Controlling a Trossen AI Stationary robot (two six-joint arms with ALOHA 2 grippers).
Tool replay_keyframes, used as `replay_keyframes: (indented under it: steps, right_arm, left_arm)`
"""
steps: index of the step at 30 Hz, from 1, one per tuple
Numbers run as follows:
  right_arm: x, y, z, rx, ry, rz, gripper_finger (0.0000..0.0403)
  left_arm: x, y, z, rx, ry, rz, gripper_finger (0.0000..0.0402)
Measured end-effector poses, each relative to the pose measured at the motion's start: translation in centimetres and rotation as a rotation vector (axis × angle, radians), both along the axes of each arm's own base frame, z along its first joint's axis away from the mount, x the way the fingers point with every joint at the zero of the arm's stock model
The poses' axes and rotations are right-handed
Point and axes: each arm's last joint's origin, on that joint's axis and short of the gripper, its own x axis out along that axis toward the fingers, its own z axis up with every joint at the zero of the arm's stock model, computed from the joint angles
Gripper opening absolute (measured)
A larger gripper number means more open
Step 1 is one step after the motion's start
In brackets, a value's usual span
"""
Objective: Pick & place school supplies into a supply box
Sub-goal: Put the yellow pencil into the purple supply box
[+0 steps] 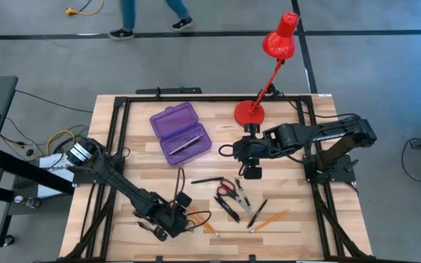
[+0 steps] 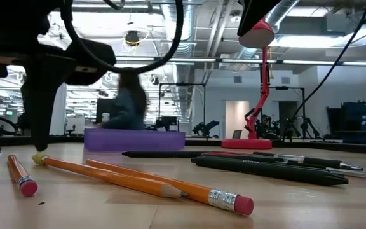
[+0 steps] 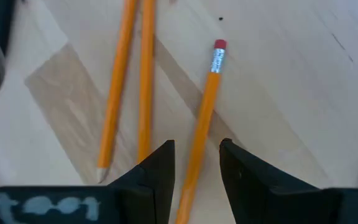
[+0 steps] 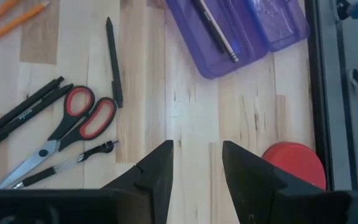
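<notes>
My left gripper is open near the table's front left and points steeply down. One orange pencil lies on the wood between its fingers, eraser end away from them; whether they touch it I cannot tell. Two more pencils lie beside it. The open purple supply box sits a little left of centre with a slim pen inside. My right gripper hangs open and empty above the table's middle. Red-handled scissors and black pens lie flat near the front.
A red desk lamp stands with its round base at the far edge, close to my right arm. One more pencil lies front right of the pens. Bare wood stretches between the box and the scissors.
</notes>
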Motion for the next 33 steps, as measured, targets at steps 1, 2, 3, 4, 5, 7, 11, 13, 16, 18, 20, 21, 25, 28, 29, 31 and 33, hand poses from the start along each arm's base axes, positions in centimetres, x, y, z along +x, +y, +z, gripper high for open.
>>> replay_keyframes:
  steps: [1, 2, 3, 4, 5, 7, 11, 13, 16, 18, 20, 21, 25, 28, 29, 31, 33]
  right_arm:
    - [0.0, 0.0, 0.0, 0.0, 0.0, 0.0, 0.0131]
    - [0.0, 0.0, 0.0, 0.0, -0.001, 0.0, 0.0131]
    - [0.0, 0.0, 0.0, 0.0, -0.001, 0.001, 0.0131]
    - [0.0, 0.0, 0.0, 0.001, -0.004, 0.001, 0.0131]
    - [0.1, 0.0, 0.0, 0.001, -0.007, 0.001, 0.0131]
    - [0.1, 0.0, 0.0, 0.001, -0.008, 0.0, 0.0131]
    - [0.1, 0.0, 0.0, 0.002, -0.01, 0.001, 0.0131]
    - [0.1, 0.1, 0.0, 0.002, -0.011, 0.001, 0.0131]
    - [0.1, 0.1, 0.0, 0.002, -0.011, 0.001, 0.0131]
    - [0.1, 0.1, 0.0, 0.002, -0.01, 0.001, 0.0131]
    - [0.1, 0.1, 0.0, 0.002, -0.009, 0.001, 0.0131]
    - [0.1, 0.1, -0.1, 0.001, -0.006, 0.002, 0.0131]
    - [0.0, 0.0, -1.0, -0.029, 0.023, -0.009, 0.0131]
    - [-0.1, -0.1, -1.5, -0.048, 0.037, -0.016, 0.0131]
    - [-0.1, -0.2, -1.6, -0.05, 0.039, -0.018, 0.0131]
    - [-0.1, -0.2, -1.9, -0.052, 0.047, -0.02, 0.0131]
    - [-0.1, -0.2, -2.2, -0.055, 0.052, -0.033, 0.0131]
  left_arm:
    - [0.0, 0.0, -0.1, -0.005, 0.009, -0.001, 0.0114]
    - [0.1, 0.1, -0.2, -0.011, 0.017, -0.003, 0.0114]
    - [0.1, 0.2, -0.3, -0.005, 0.025, -0.001, 0.0114]
    - [0.1, 0.3, -0.3, -0.001, 0.034, 0.003, 0.0114]
    - [0.1, 0.5, -0.4, 0.003, 0.04, 0.008, 0.0114]
    - [0.2, 0.8, -0.5, 0.001, 0.065, 0.014, 0.0114]
    - [0.3, 1.5, -0.6, -0.013, 0.102, 0.026, 0.0114]
    - [0.5, 1.8, -0.6, -0.006, 0.11, 0.029, 0.0114]
    - [0.7, 2.2, -0.7, -0.01, 0.121, 0.016, 0.0114]
    - [1.0, 2.2, -1.2, -0.024, 0.136, -0.007, 0.0114]
    - [1.1, 2.1, -1.8, -0.024, 0.158, -0.022, 0.0114]
    - [1.2, 2.1, -2.2, -0.02, 0.168, -0.024, 0.0114]
    - [1.1, 2.1, -2.5, 0.002, 0.187, -0.019, 0.0113]
    - [1.1, 2.4, -2.6, 0.012, 0.186, -0.008, 0.0094]
    - [1.2, 2.5, -2.5, 0.015, 0.191, -0.004, 0.0083]
    - [1.2, 2.7, -2.5, 0.021, 0.208, 0.004, 0.0052]
    - [1.1, 2.8, -2.5, 0.021, 0.219, 0.016, 0.002]
